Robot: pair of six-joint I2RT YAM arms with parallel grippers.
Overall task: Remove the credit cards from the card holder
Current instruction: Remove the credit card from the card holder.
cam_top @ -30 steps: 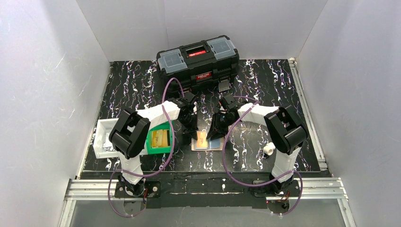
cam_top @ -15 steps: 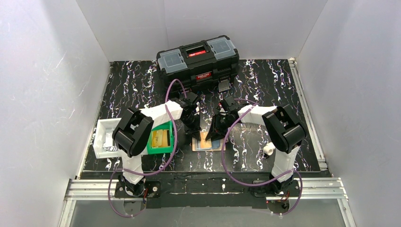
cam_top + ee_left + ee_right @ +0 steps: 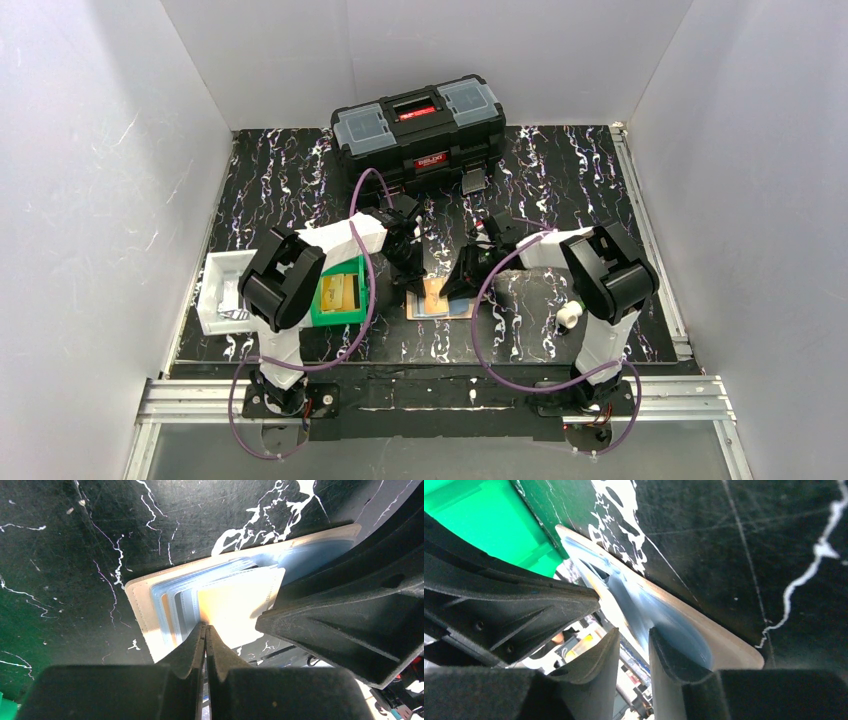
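White walls closed in a black desk [image 3: 300,180] veined with white. Nearest, both arms rose from a metal rail [image 3: 180,398] at the desk's edge. Just beyond it, on the left, a white tray [image 3: 212,268] sat beside a green bin [image 3: 330,315] holding yellow-tan slabs [image 3: 340,290]; on the right stood a small white cylinder [image 3: 568,316].

Between the arms the card holder [image 3: 425,312] lay opened flat on the desk, close to the bin. An orange-tan flap of it stood over its pockets, and a light blue lining covered its other half, blurred in the right wrist view.

The left hand [image 3: 205,627] was closed, its two fingers pressed together with nothing between them, the tips resting on the holder at the orange-tan flap's edge. The right hand [image 3: 634,632] came in from the opposite side, its fingers parted by a narrow gap and poised low over the holder's blue side; nothing showed clamped between them. The two hands stood just beside each other over the holder.

Farthest back, a black toolbox [image 3: 420,125] with a red label rested against the rear wall.
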